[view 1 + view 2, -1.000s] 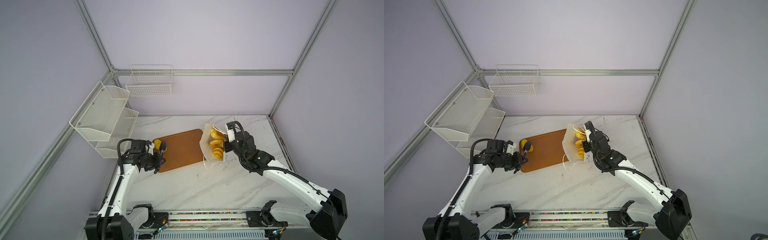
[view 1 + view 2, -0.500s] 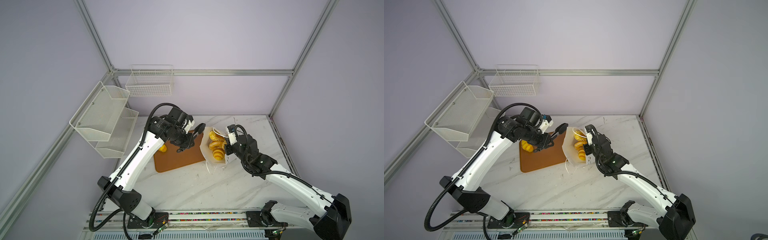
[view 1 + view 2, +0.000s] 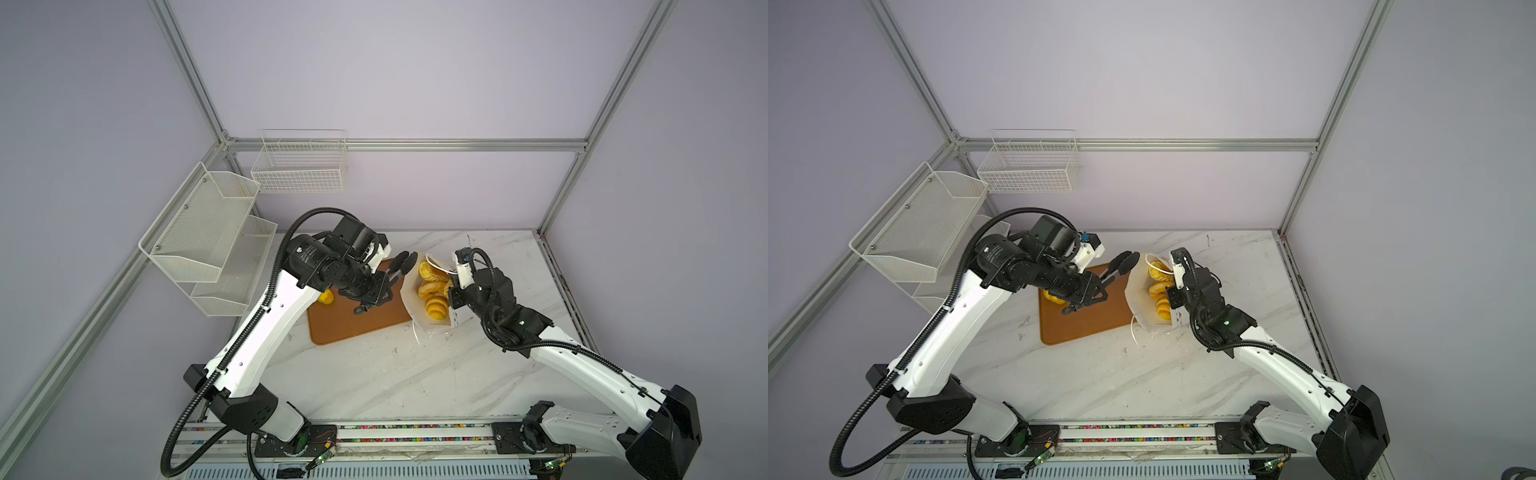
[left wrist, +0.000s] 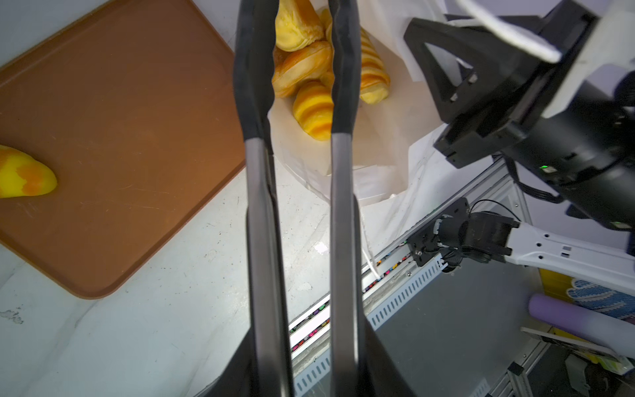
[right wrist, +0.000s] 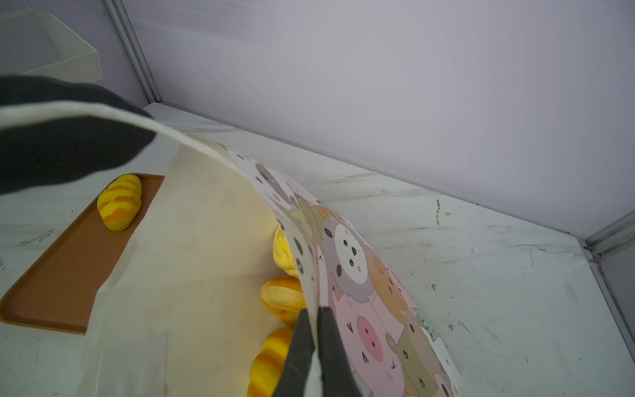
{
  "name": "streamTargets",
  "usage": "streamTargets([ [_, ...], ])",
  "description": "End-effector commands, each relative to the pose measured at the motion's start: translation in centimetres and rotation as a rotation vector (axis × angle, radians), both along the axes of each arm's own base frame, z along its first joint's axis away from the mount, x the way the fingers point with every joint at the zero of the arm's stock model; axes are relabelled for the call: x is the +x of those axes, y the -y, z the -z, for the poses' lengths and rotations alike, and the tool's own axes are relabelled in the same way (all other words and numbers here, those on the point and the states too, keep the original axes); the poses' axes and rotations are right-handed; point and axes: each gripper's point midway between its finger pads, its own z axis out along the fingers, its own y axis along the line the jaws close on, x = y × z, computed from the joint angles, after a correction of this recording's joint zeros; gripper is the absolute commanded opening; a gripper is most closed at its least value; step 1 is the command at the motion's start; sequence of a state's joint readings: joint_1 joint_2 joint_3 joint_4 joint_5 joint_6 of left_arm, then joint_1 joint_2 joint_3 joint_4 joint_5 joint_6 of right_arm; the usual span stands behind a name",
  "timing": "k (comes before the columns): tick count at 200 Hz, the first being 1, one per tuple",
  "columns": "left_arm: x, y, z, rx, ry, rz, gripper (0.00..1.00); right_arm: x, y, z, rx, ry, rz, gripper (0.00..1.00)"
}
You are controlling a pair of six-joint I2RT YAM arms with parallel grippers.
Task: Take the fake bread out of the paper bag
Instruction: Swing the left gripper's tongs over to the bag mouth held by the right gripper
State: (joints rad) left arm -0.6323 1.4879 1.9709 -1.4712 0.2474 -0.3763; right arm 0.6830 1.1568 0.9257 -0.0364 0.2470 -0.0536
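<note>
- Swinging back for another grab: a second ago the left gripper (image 3: 383,284) was down low at the far left end of the tray (image 3: 353,328). Now the arm's up and across, and the tongs (image 4: 256,103) it's clamped around are poking at the mouth of the paper bag (image 3: 409,305).
- Tong tips are parted a bit with nothing between them, so this is an empty reach, not a carry.
- What got left behind: one striped loaf (image 4: 24,175) sitting alone at the tray's left end. So one piece is out, looks like.
- The rest of the fake bread (image 3: 434,286) is in the bag, at least four pieces piled up going by the left wrist view. Plenty left to do imo, and the next pick looks about to start.
- The right gripper (image 5: 315,331) hasn't budged. It's pinched tight on the bag's printed wall, holding the mouth open toward the tray, and the bag has barely shifted.
- Bag sits right up against the tray's right edge, so the hop from bag to tray is short.
- Surface is a white marble-look table (image 3: 374,382), a bit scuffed.
- Room: pale lilac walls and an aluminium frame. There's a wire basket (image 3: 299,166) on the back wall and a two-tier mesh rack (image 3: 208,232) on the left one, with nothing in either that I can make out.
</note>
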Motion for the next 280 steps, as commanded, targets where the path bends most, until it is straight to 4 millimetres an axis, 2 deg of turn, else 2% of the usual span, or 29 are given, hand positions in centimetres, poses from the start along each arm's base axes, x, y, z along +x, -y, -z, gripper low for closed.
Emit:
streamTargets([
  [1, -1.0, 1.9, -2.8, -0.131, 0.038, 0.036, 0.35, 0.5, 0.3, -2.6, 0.056, 0.059, 0.033, 0.00],
  [21, -1.4, 3.6, -1.8, -0.130, -0.002, 0.059, 0.35, 0.6, 0.5, -2.9, 0.058, 0.067, 0.044, 0.00],
  [37, -1.3, 4.5, 0.1, -0.114, -0.064, 0.044, 0.36, 0.6, 0.7, -3.2, 0.062, 0.075, 0.053, 0.00],
  [77, -0.4, 6.0, 4.5, -0.082, -0.178, 0.002, 0.35, 0.5, 1.9, -4.3, 0.056, 0.105, 0.101, 0.00],
  [99, 0.1, 6.9, 5.9, -0.083, -0.224, -0.006, 0.35, 0.5, 2.1, -4.9, 0.053, 0.120, 0.108, 0.00],
  [153, 1.7, 7.5, 7.4, -0.043, -0.227, -0.042, 0.39, 0.5, 1.8, -5.2, 0.055, 0.133, 0.094, 0.00],
  [201, 4.2, 8.1, 8.3, -0.050, -0.242, -0.110, 0.44, 0.4, 1.6, -4.9, 0.053, 0.128, 0.079, 0.00],
  [280, 7.2, 9.0, 8.5, -0.165, -0.237, -0.187, 0.44, 0.3, 1.0, -4.4, 0.052, 0.121, 0.046, 0.00],
])
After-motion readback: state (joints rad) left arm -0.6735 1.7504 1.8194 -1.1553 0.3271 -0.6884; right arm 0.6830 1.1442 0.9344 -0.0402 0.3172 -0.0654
